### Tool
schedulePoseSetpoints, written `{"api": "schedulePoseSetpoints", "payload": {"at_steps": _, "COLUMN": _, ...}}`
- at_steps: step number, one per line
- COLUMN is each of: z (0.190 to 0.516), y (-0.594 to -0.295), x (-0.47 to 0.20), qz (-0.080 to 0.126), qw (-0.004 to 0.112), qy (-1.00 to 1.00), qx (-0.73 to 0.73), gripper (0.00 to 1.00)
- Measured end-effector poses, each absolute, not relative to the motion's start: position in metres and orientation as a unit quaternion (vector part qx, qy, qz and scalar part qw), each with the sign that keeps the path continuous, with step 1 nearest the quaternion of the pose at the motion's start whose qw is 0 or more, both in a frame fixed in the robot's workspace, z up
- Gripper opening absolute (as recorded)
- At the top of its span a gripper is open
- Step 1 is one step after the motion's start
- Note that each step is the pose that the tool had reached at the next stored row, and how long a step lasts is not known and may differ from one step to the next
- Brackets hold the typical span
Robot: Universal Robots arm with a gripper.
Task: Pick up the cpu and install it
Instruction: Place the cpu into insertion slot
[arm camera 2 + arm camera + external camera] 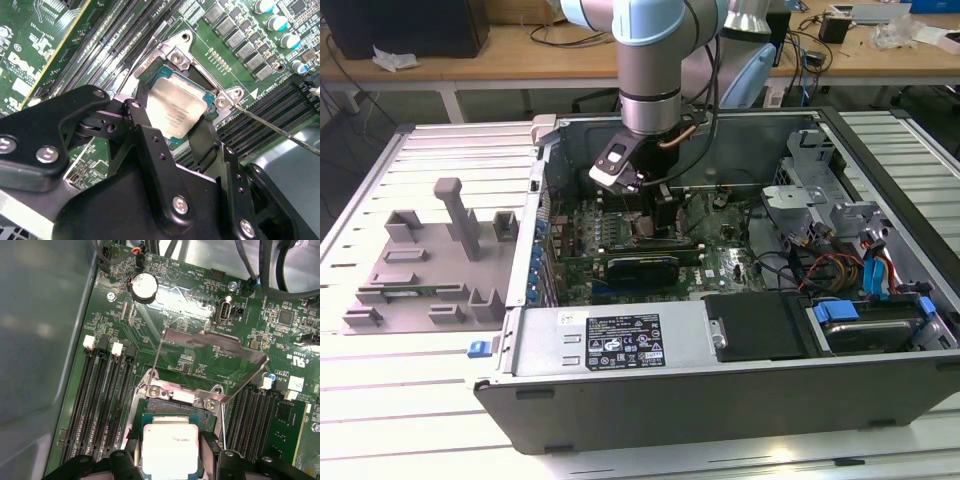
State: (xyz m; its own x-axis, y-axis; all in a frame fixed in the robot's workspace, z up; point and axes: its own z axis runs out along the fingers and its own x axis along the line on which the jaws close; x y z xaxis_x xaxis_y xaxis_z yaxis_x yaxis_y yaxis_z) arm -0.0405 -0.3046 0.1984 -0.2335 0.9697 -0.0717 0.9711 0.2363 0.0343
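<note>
Clamping the cpu [170, 440] in the gripper [172, 122], by opposite edges, just above the socket frame [177, 392], inside the computer case [740, 395].

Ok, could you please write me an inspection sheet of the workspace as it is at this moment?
Surface: slatted metal table, bearing an open computer case.
Job's things: cpu over the socket, whose metal bracket stands raised.
Clutter: grey tray with upright blocks, beside the case at the exterior view's left.
Grippers: gripper closing on the cpu, at two opposite edges.
Cables: coloured cables inside the case, at the exterior view's right.
Surroundings: desks behind the table.
</note>
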Motion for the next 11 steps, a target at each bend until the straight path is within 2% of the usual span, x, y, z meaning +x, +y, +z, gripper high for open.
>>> {"api": "schedulePoseSetpoints", "payload": {"at_steps": 11, "z": 0.1987, "y": -0.3047, "x": -0.0406, "qz": -0.009, "qw": 0.039, "qy": 0.784, "qx": 0.62, "gripper": 0.58}}
